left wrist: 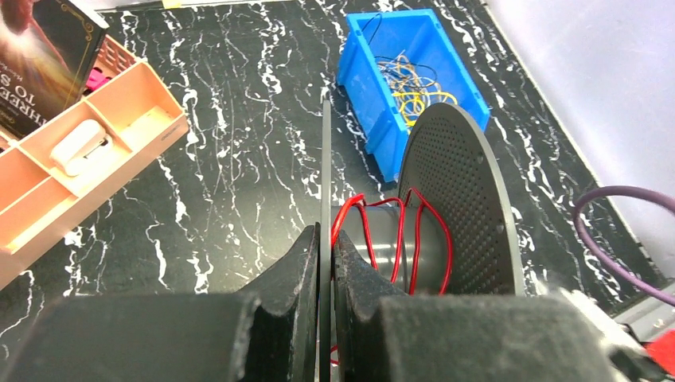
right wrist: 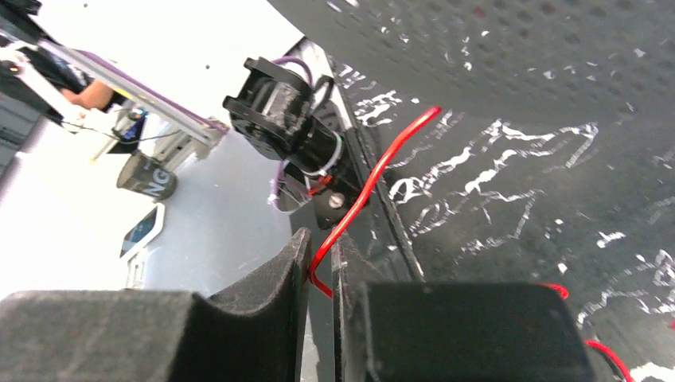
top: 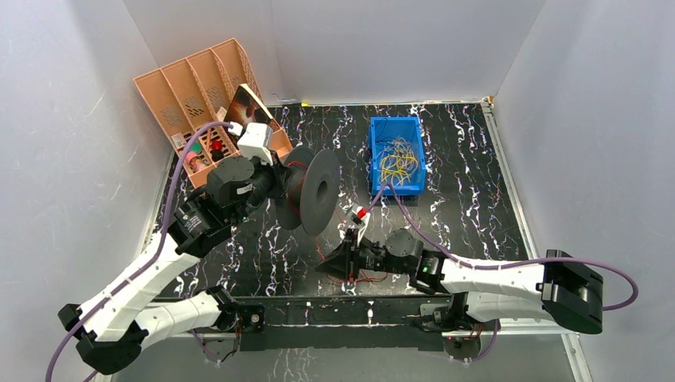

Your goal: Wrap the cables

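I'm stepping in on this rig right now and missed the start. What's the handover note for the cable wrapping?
The left gripper is shut on one flange of the black spool, holding it above the table.
The right gripper is low near the front edge, jaws narrow around the red cable; I cannot tell whether it is pinched.
Done: a few loose turns on the hub.
Left: wind on the slack lying on the table by the right gripper.
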Available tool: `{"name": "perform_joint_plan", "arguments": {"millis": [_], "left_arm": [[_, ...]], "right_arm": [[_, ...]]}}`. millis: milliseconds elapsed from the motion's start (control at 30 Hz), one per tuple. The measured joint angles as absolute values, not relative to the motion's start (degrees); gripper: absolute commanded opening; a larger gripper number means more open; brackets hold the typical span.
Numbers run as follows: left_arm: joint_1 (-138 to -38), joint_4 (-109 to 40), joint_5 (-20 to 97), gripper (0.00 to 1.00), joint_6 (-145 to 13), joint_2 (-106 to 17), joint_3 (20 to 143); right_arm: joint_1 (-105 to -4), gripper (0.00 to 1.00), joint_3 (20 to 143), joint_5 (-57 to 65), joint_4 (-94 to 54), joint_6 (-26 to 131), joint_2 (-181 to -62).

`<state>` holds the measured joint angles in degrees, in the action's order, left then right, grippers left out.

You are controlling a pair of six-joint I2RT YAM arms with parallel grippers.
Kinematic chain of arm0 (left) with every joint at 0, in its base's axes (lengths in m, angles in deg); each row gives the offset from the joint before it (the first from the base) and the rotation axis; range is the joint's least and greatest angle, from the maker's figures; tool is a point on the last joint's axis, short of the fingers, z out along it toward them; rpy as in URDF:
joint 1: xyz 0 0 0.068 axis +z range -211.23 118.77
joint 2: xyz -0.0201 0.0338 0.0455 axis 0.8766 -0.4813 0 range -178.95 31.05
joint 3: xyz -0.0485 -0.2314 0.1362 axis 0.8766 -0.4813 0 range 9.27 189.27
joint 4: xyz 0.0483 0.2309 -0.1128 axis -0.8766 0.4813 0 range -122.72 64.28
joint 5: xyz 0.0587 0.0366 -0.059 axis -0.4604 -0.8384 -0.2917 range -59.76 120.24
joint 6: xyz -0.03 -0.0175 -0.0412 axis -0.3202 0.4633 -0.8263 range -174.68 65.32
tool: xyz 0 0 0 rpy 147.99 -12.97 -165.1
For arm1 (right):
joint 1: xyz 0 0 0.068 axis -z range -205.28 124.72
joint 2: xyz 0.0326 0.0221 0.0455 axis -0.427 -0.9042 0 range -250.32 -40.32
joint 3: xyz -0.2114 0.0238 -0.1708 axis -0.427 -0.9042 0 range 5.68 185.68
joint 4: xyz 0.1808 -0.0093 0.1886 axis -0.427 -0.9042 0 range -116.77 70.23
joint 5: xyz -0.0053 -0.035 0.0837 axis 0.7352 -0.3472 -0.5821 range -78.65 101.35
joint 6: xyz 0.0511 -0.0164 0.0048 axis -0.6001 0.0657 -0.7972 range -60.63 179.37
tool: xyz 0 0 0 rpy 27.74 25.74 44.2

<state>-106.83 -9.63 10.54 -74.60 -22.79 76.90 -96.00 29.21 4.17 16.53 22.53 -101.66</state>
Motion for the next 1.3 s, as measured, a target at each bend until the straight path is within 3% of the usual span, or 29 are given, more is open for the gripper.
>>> {"name": "perform_joint_plan", "arguments": {"millis": [633, 833, 1300], "left_arm": [[-106.8, -10.0, 4.5, 0.0, -71.8, -23.7, 73.4], [-106.8, -10.1, 3.7, 0.0, -71.5, -23.9, 73.3], [-106.8, -10.4, 1.9, 0.0, -70.7, -24.1, 72.5]], "right_arm": [[-97.1, 0.27, 33.3, -5.5, 31.9, 14.9, -107.9], [-98.0, 0.33, 34.8, -6.4, 35.8, 12.8, -109.2], [-99.3, 0.3, 39.1, -6.8, 41.7, 11.1, -112.2]]}}
